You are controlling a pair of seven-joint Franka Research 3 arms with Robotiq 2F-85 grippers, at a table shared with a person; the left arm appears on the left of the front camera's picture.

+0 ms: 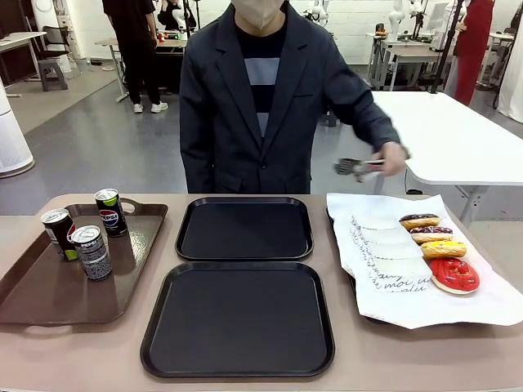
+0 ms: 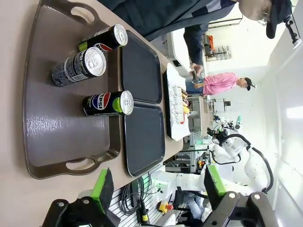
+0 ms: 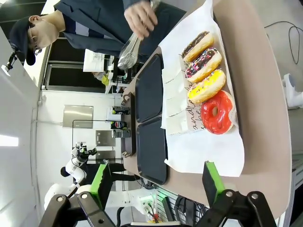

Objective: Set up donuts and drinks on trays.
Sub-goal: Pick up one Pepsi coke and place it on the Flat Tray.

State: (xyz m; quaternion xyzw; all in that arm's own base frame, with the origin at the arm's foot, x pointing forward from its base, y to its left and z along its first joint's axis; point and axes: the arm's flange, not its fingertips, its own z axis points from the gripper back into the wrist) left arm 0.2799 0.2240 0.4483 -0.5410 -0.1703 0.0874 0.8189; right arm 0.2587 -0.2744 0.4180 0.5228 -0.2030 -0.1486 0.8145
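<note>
Three drinks stand clustered at the brown tray's far end, by the table's left edge. Left gripper jaws spread wide, empty. Slim cans could tip or knock neighbours on pickup. Two black trays mid-table, bare. Four donuts sit on paper at the right edge. Right gripper gapes wide, holding nothing. The person's hand with tongs is near, so a clash is possible.

Front view: high, looking down, facing the person across the worktop. Wrist views: rolled sideways, lower, at the table's left and right sides. All share the black trays.
</note>
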